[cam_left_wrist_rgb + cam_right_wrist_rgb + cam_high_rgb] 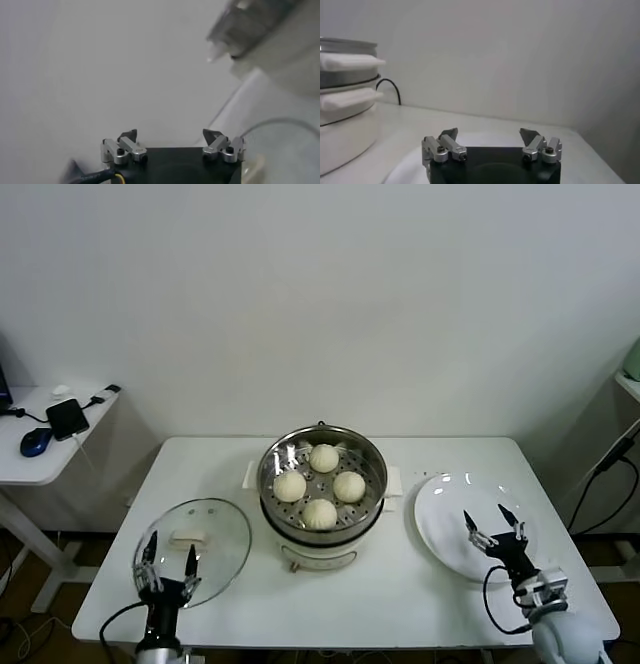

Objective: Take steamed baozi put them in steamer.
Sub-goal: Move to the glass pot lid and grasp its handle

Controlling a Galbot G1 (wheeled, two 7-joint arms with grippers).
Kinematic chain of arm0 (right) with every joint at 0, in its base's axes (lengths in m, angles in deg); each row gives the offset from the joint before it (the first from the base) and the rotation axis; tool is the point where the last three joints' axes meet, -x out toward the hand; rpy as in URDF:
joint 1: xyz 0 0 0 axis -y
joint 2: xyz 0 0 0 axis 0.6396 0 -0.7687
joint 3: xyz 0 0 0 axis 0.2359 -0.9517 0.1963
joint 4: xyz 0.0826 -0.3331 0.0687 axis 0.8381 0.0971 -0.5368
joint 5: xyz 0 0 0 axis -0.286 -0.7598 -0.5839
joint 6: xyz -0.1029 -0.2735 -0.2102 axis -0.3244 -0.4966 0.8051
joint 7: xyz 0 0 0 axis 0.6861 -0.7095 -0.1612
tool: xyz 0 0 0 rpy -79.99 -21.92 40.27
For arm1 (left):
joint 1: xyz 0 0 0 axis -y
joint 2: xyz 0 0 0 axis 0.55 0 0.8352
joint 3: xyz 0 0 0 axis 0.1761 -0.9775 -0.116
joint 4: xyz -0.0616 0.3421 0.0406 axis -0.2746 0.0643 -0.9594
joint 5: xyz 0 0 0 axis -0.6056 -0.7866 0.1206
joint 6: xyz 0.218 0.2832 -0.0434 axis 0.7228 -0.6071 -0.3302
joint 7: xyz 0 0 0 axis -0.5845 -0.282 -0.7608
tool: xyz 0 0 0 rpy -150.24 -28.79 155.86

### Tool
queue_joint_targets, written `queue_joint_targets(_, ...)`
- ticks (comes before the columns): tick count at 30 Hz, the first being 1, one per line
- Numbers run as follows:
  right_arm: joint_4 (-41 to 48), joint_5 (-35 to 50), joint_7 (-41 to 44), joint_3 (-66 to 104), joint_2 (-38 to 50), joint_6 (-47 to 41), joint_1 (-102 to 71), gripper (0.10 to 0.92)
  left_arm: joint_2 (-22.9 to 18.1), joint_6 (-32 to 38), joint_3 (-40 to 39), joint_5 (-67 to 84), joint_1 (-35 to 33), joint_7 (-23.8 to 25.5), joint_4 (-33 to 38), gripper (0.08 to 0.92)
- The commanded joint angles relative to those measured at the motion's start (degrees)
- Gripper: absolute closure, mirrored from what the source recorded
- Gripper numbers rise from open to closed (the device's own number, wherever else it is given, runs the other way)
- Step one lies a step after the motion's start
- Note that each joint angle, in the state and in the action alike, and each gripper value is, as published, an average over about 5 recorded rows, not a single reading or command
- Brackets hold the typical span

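Several cream-white baozi [320,484] lie on the perforated tray inside the steel steamer [322,506] at the table's middle. One is at the back [324,457], one left [290,486], one right [349,485], one at the front [320,513]. My left gripper [167,557] is open and empty at the front left, over the glass lid [215,524]. My right gripper [493,522] is open and empty at the front right, over the white plate [445,514]. The steamer's white handle and rim [345,62] show in the right wrist view.
The glass lid with its white handle [187,537] lies left of the steamer. The white plate carries nothing. A side table [40,459] with a phone and a blue mouse stands at the far left. A cable [605,469] hangs at the far right.
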Motion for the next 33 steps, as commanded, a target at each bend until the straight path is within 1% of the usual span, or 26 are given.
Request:
queue_joint_targets(1,-2.37,-4.31,-0.85,2.56,-4.75,1.2,-4.97,0.203,4.9,0.06,0.18,-22.27,1.72,-8.67,-13.1,0.177)
queue_joint_targets(4,-3.14,-4.67,-0.98,2.73,-4.74,0.82,-5.31,0.202,5.72,0.85,0.09,-23.15,4.34,-8.51,-17.85,0.177)
queue_joint_targets(6,-3.56,-4.84,-1.08,2.86,-4.75,0.64,-5.56,0.203,6.1,1.32,0.21,-23.47,5.93,-7.67,-19.78,0.177)
queue_joint_targets(9,-4.08,-5.12,-1.19,3.0,-4.81,0.52,-5.94,0.203,6.71,1.19,0.27,-22.34,7.72,-4.65,-21.12,0.177)
queue_joint_targets(13,-4.51,-5.45,-1.21,3.1,-4.93,0.28,-6.21,0.202,7.37,-0.15,-0.04,-18.86,9.36,-0.45,-21.06,0.177)
queue_joint_targets(21,-4.61,-6.19,-1.03,3.13,-5.52,0.28,-6.78,0.203,7.9,-3.34,-0.81,-15.06,12.46,3.91,-19.92,0.177)
queue_joint_targets(27,-4.2,-6.28,-1.03,3.3,-5.6,0.31,-6.94,0.203,7.8,-5.55,-1.72,-12.61,15.05,6.01,-19.71,0.177)
queue_joint_targets(33,-3.72,-6.42,-0.89,3.39,-5.6,0.37,-7.03,0.202,7.26,-7.47,-2.58,-11.37,17.15,6.62,-20.27,0.177)
